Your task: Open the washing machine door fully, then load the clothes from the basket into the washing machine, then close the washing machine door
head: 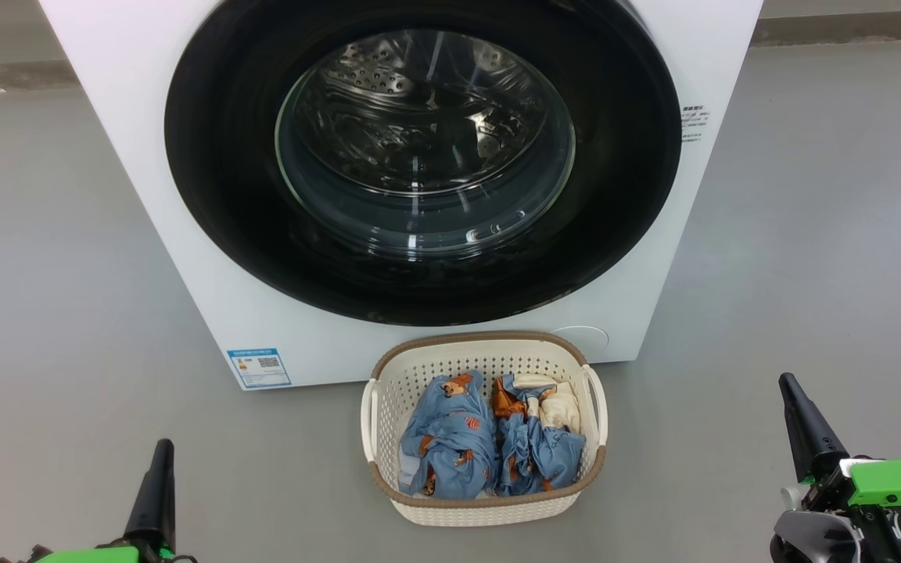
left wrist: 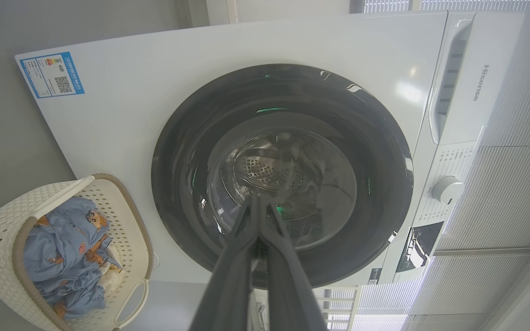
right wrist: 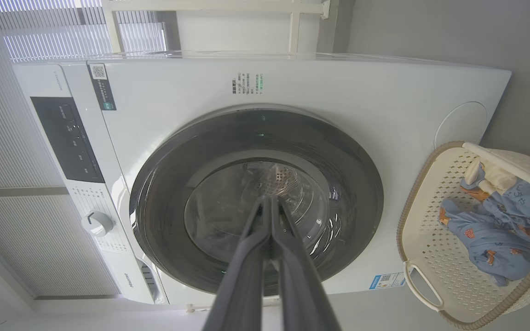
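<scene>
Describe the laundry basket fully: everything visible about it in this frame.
The basket is small, cream, plastic-looking and rounded-rectangular, with perforated walls, a brown woven-look rim and white side handles. It stands upright on the grey floor, close in front of the washing machine, below its slightly ajar door, holding crumpled blue clothes.

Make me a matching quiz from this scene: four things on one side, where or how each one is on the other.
1 door
2 basket
3 clothes
4 right gripper

A in the basket
B pinched shut, holding nothing
C slightly ajar on the machine
D on the floor before the machine

Pairs: 1-C, 2-D, 3-A, 4-B
</scene>
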